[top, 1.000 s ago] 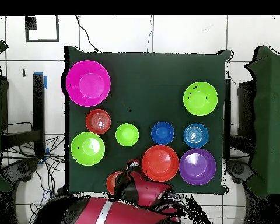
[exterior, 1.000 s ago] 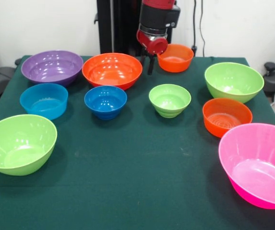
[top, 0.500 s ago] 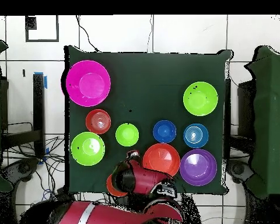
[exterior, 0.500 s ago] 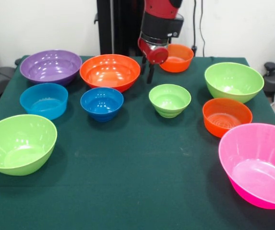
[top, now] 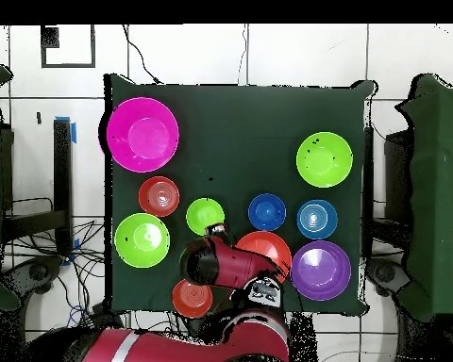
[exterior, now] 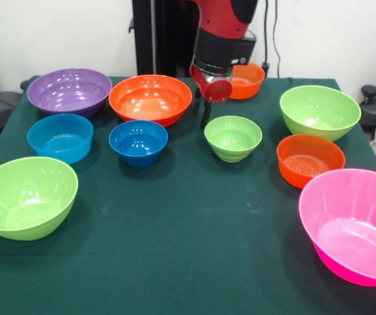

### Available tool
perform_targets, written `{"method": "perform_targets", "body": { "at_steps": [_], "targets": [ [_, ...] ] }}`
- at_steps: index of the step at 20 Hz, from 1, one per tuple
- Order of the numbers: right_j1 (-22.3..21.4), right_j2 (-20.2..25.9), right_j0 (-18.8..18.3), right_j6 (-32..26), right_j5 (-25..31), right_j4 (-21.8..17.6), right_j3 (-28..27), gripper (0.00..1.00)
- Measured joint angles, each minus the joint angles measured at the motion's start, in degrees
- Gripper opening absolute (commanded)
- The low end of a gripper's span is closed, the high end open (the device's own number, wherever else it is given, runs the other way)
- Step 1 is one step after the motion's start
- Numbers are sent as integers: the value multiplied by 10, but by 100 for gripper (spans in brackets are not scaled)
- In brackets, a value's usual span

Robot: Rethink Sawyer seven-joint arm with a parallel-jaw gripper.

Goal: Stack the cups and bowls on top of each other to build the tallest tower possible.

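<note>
Ten empty bowls (exterior: 232,137) spread singly over the table (exterior: 188,262), none stacked. Gripper (exterior: 205,113) low between big orange bowl (exterior: 150,98) and small green one; open.

Ten glossy plastic bowls, all upright, none stacked, spread over table.

Far edge: purple bowl (exterior: 70,90) at one corner, large orange bowl (exterior: 150,98) beside it, small orange bowl (exterior: 247,79) partly hidden behind arm.

Middle row: light blue bowl (exterior: 60,137), darker blue bowl (exterior: 138,141), small lime bowl (exterior: 233,136).

One side edge: lime bowl (exterior: 319,111), orange bowl (exterior: 310,159), big pink bowl (exterior: 352,224) at near corner.

Opposite near corner: large lime bowl (exterior: 25,196).
</note>
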Motion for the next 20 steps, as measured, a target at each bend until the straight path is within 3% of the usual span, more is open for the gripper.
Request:
{"method": "perform_targets", "body": {
  "at_steps": [5, 20],
  "targets": [
    [-5, 0, 0, 0, 24, 1, -28, 100],
    [-42, 4, -8, 0, 35, 1, -35, 100]
  ]
}}
